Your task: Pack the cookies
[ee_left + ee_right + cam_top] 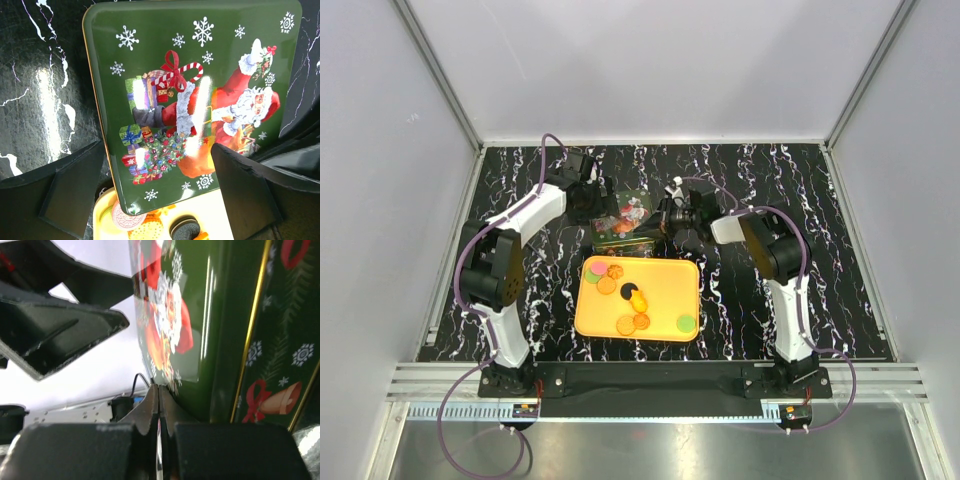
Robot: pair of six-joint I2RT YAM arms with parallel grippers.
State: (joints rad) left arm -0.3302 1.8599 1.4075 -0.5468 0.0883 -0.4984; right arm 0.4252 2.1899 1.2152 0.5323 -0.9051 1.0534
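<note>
Cookies [625, 326]: eight or so flat discs loose on the orange tray [665, 285] mid-bench, none in the tin. Pink-and-green pair plus two orange ones sit at the tray's far left corner, a black one and a yellow-orange one near the middle, two orange ones touching at the near edge, and a green one alone at the near right corner. In the left wrist view, a pink cookie [125, 218], a golden one [148, 229] and a black sandwich one [185, 229] show just under the lid's edge. Green Christmas tin [620, 228] stands just behind the tray's far edge on the black marbled bench [770, 180]. Its Santa-print lid [200, 75] fills the left wrist view, glare streaks across it. Left claw [157, 150] is spread wide, fingers [70, 195] well apart on either side of the view and over the lid; nothing is gripped between them, and contact with the lid can't be told. Right claw [158, 395] is closed tight, the two fingers pressed together with no visible gap, tips right at the lid's corner edge. Can't tell if a thin lip of the lid is pinched between them or if they only touch it. In the right wrist view the lid face stands steeply angled, beside the tin's gold-trimmed side wall. In the top view both claws meet at the tin, left from the far left, right claw [665, 215] from the right.
</note>
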